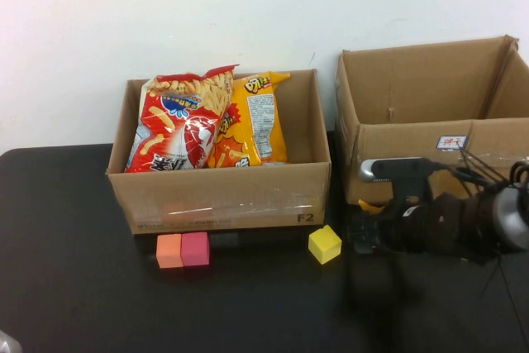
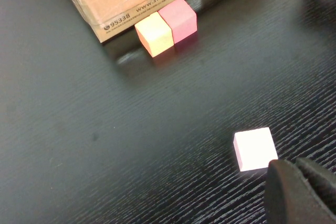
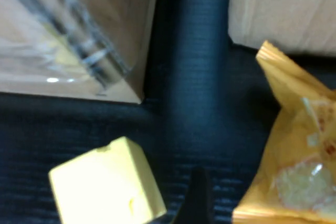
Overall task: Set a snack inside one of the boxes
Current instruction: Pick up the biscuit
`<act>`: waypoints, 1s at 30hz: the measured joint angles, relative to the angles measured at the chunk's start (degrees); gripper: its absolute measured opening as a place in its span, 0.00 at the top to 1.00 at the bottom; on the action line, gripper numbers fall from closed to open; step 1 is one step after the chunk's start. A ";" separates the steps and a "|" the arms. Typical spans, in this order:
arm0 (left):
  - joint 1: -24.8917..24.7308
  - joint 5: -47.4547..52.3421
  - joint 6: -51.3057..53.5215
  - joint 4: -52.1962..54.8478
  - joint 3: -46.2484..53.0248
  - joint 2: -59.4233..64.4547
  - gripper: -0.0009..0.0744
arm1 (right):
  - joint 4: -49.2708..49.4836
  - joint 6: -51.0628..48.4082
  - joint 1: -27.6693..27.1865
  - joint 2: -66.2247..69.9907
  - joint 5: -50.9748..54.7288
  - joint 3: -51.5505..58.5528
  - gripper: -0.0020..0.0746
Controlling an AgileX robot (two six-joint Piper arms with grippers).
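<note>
A small orange snack packet (image 3: pixel 294 156) lies on the black table in front of the right cardboard box; only a sliver of it (image 1: pixel 369 207) shows in the high view. My right gripper (image 1: pixel 364 233) is low over the table in front of the right box (image 1: pixel 413 134), open. One of its fingers (image 3: pixel 198 198) is beside the packet, and the other is hidden. The left box (image 1: pixel 219 196) holds a red snack bag (image 1: pixel 178 126) and an orange snack bag (image 1: pixel 252 121). My left gripper (image 2: pixel 302 192) is shut and empty, low over the table at the front left.
A yellow block (image 1: pixel 325 244) sits just left of my right gripper and fills the near part of the right wrist view (image 3: pixel 107 187). An orange block (image 1: pixel 169 250) and a pink block (image 1: pixel 195 248) touch the left box's front. A pale block (image 2: pixel 254 149) lies by my left gripper.
</note>
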 joint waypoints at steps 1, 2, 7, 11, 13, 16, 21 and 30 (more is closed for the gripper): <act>0.00 0.00 0.00 0.00 0.00 0.00 0.99 | 0.10 0.00 0.00 0.74 0.00 -0.52 0.20; 0.00 0.00 -0.08 0.00 0.00 0.00 0.99 | 0.09 0.00 0.00 1.40 -0.14 -0.94 0.21; 0.00 0.00 -0.21 0.00 0.00 0.00 0.99 | 1.21 0.00 0.00 3.47 -0.86 -1.46 0.30; 0.00 0.00 -0.24 0.00 0.00 0.00 0.99 | 1.61 0.00 0.00 4.07 -0.88 -1.55 0.44; 0.00 0.00 -0.47 0.00 0.00 0.00 0.99 | 1.74 -0.99 0.00 4.07 -0.88 -1.68 0.51; 0.00 0.00 -0.56 0.00 0.00 0.00 0.99 | 2.22 -2.78 0.00 4.07 0.03 -1.78 0.61; 0.00 0.00 -0.60 0.00 0.00 0.00 0.99 | 4.67 -3.43 0.00 4.07 1.53 -1.78 0.66; 0.00 0.00 -0.82 0.00 0.00 0.00 0.99 | 5.57 -3.60 0.00 3.42 7.84 -1.89 0.83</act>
